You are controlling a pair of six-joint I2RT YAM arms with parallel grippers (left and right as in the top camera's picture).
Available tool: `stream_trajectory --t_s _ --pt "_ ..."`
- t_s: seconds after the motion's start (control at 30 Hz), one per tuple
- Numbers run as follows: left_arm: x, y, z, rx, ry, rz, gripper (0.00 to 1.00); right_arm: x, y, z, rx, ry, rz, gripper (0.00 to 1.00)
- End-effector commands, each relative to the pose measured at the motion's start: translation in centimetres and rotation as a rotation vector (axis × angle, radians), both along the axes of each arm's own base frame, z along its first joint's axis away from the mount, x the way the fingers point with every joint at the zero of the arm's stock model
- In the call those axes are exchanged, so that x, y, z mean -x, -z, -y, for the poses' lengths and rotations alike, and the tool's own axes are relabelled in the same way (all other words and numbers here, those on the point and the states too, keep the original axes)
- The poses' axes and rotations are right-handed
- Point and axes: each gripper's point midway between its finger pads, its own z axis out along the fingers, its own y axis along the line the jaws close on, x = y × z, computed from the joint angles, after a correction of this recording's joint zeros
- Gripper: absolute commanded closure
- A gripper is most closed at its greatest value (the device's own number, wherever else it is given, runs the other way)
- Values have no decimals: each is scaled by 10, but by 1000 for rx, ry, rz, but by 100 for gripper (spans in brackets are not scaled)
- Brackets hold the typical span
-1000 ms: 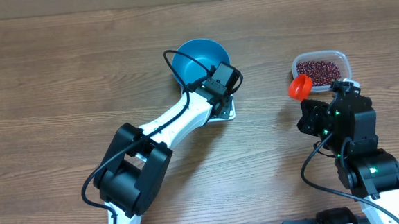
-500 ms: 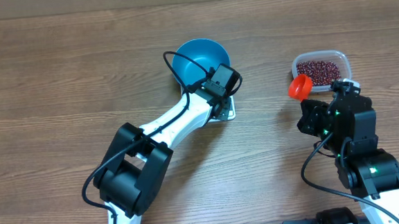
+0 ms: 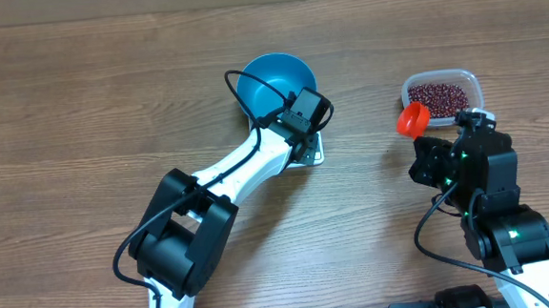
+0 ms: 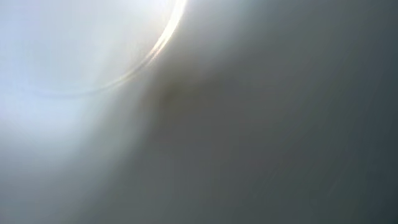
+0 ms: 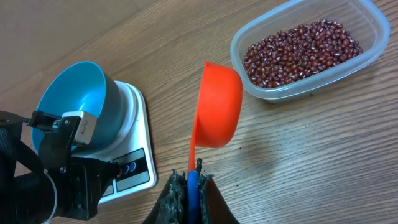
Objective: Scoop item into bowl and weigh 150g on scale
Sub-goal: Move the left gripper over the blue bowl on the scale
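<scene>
The blue bowl (image 3: 275, 80) (image 5: 74, 102) stands on the white scale (image 3: 312, 155) (image 5: 140, 134), and nothing shows inside it. The item, dark red beans (image 3: 439, 95) (image 5: 301, 53), lies in a clear tub. My right gripper (image 3: 429, 143) (image 5: 193, 177) is shut on the handle of a red scoop (image 3: 413, 119) (image 5: 217, 106), held on its side left of the tub. My left gripper (image 3: 304, 138) (image 5: 93, 173) points down at the scale's display edge beside the bowl, shut; whether it touches is hidden. The left wrist view is a grey blur.
The clear plastic tub (image 3: 471, 85) (image 5: 373, 37) sits at the right, just beyond the scoop. The left arm (image 3: 242, 170) stretches diagonally from the front edge to the scale. Bare wooden table (image 3: 80, 99) lies to the left and between scale and tub.
</scene>
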Motion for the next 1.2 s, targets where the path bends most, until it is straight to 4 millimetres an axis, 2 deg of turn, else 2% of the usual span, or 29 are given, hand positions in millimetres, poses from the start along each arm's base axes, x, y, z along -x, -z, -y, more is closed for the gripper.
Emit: stream_trajectory --t_s 0.0,1.03,1.17 --pt "3 12 -4 -31 15 -16 96 -4 -14 3 11 12 36 96" --pt "14 21 -7 -27 24 -52 96 -5 -15 3 11 12 39 96" --pt "20 7 -5 -16 34 -82 96 -5 -15 3 11 12 40 96"
